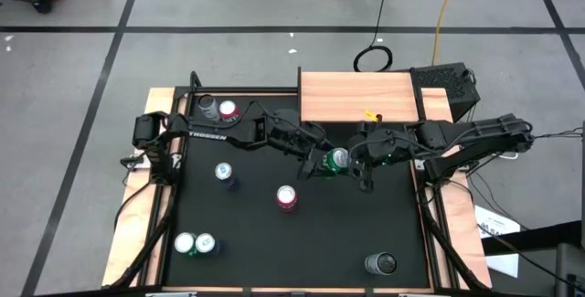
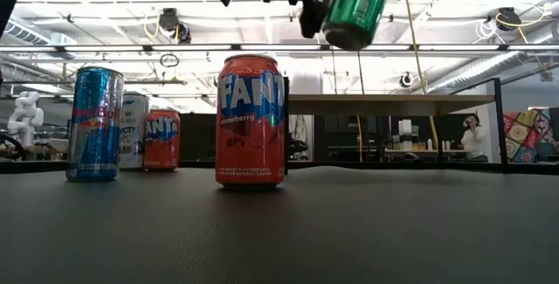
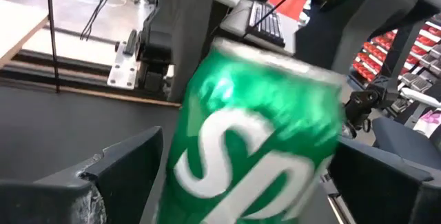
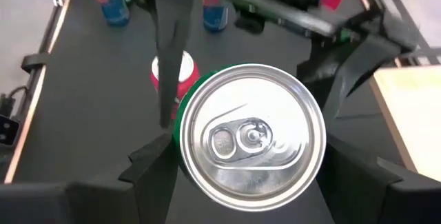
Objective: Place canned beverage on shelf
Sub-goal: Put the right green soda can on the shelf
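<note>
Green Sprite can [image 1: 339, 158] is up off the black mat [image 1: 274, 242], and we see it pinched from 2 sides at once: the left gripper [image 1: 320, 158] has its fingers closed against the can's body, while the right gripper [image 1: 358, 160] clamps it near the silver pull-tab top. From the low view we catch the can tilted and hanging in the air above the red Fanta strawberry can [image 2: 251, 120]. We find the light-brown wooden shelf [image 1: 358, 97] at the table's far edge, just beyond both grippers, with the can near its front edge.
</note>
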